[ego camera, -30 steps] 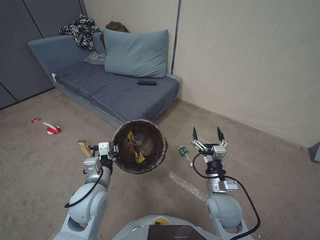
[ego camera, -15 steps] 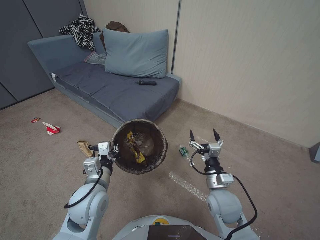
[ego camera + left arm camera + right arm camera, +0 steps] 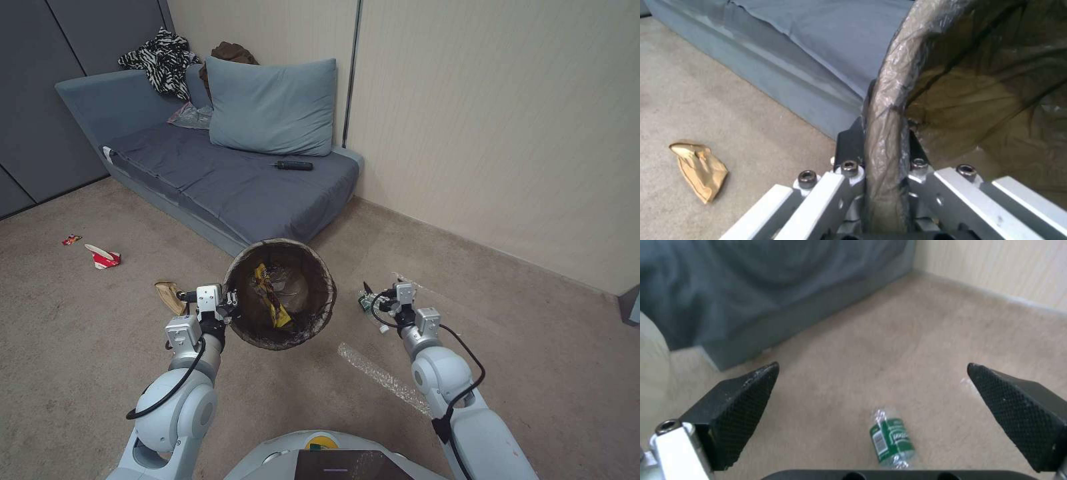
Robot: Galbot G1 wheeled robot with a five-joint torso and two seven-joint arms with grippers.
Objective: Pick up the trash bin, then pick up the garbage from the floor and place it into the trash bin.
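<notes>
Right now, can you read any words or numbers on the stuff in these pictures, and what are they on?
None can be read.
The bottle has a green label with white print: too blurred to read.
The yellow wrapper inside the trash bin has dark marks: too small to read.
The red-and-white cup on the carpet: print too small to read.
The tiny red wrapper: too small to read.

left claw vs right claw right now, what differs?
The left claw is shut on the trash bin rim, holding it off the carpet; the right claw is open and empty. The left claw sits level beside the bin; the right claw reaches toward the clear bottle on the floor, not touching it. Both have dark fingertips.
</notes>
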